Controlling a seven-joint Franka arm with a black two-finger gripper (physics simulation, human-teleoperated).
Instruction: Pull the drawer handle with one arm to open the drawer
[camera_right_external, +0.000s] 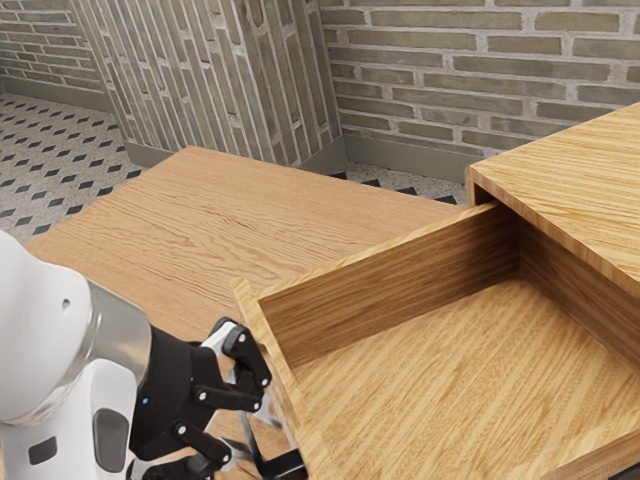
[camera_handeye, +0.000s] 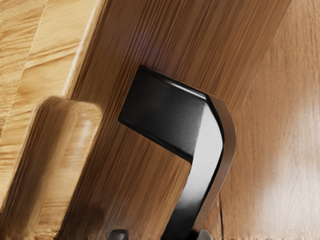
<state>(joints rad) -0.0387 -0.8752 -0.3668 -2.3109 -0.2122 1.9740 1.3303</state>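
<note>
Reading the pull line first: the light-oak wooden drawer (camera_right_external: 400, 270) stands far out of the matching wooden cabinet (camera_right_external: 570, 180) at the exterior view's right, its inside open to the camera. Its front panel (camera_right_external: 268, 365) faces me. So the drawer lies toward the exterior view's right of my black two-finger gripper (camera_right_external: 250, 418), and any further travel would run the opposite way — toward that view's lower left, straight away from the cabinet mouth. By how much of the drawer shows, I judge the opening mostly or wholly done. The glossy black bent-metal drawer handle (camera_handeye: 200, 150) sits on the outer face of that panel. In the wrist view it is right under my hand, one flat leg set against the wood grain and then bending away from the panel toward me. In the exterior view a dark bit of it (camera_right_external: 288, 464) shows low at the panel's foot, just beside my jaws. Its long axis I judge to run along the panel, across the pull direction, though neither picture shows its full length. As for the jaws, they are at the handle, close against the panel, but whether they are clamped on it or standing apart around it I cannot tell — the contact is not plain from either camera. The wood-grain worktop (camera_right_external: 200, 230) stretches away behind my arm, on the side the pull heads toward.
</note>
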